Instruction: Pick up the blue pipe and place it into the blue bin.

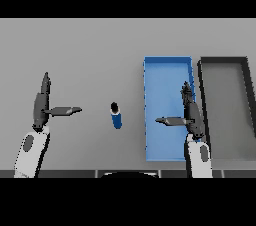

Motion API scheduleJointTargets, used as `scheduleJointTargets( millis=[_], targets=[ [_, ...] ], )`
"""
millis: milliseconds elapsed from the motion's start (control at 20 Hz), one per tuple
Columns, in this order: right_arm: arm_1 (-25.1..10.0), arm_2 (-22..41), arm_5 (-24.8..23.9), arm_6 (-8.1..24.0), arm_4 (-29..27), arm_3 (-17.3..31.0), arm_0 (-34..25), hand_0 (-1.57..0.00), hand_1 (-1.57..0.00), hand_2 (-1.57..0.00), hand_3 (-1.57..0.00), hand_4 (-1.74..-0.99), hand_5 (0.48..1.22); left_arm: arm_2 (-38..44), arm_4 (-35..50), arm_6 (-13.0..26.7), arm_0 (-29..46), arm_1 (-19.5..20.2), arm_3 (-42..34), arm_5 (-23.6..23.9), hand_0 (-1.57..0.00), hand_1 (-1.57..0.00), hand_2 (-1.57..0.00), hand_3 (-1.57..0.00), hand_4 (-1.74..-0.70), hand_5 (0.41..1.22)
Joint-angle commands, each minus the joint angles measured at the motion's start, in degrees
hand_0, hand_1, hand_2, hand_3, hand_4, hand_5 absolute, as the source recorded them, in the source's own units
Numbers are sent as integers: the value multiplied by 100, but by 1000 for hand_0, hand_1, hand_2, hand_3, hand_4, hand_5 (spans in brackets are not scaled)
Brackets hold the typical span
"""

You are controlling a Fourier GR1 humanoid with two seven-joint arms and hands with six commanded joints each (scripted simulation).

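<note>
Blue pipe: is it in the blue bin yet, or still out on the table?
Out. The blue pipe stands on the grey table, left of the blue bin and apart from it; neither hand touches it.

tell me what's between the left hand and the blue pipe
Nothing: in the head view, only bare grey table lies between the left hand and the blue pipe.

Plain grey table (90, 50) under even, soft light

The tabletop fills the whole view from left to right and from just short of the near edge to the far one, a flat matt grey with no marking or seam. No wall or window shows beyond it, only a dark strip of floor at the near edge. The light is diffuse, casting only faint shadows. At the far right a dark grey bin (247, 100) with a black rim stands on the table, its long side running from near to far.
</note>
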Motion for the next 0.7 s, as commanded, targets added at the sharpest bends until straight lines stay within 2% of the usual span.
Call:
scheduleJointTargets(
  millis=[0,250,300,350,400,500,650],
  targets=[
    [-4,-4,-2,-2,-5,-2,2,1,1,1,1,-1225,617,-2,-3,-26,2,-5,-5,5,1,1,1,1,-1074,591],
    [-23,15,41,-24,-22,-60,52,1,1,1,1,-1225,617,-53,-41,-32,2,-46,-73,48,1,1,1,1,-1074,591],
    [-306,193,242,-285,210,-228,193,1,1,1,1,-1225,617,-244,2,-275,62,411,-172,-722,1,1,1,1,-1074,591],
    [-471,339,319,-403,432,-358,318,1,1,1,1,-1224,618,-298,81,-375,66,751,-193,-1231,1,1,1,1,-1073,590],
    [-594,396,386,-424,519,-462,399,1,1,1,1,-1225,618,-376,95,-402,40,912,-148,-1553,1,1,1,1,-1074,589],
    [-685,507,400,-427,701,-584,524,1,1,1,1,-1223,620,-426,154,-473,40,1058,-98,-1903,1,1,1,1,-1077,588],
    [-743,580,354,-358,850,-787,651,1,1,1,1,-1196,609,-429,206,-544,87,1181,-161,-2066,1,1,1,1,-1080,600]
  ],
)
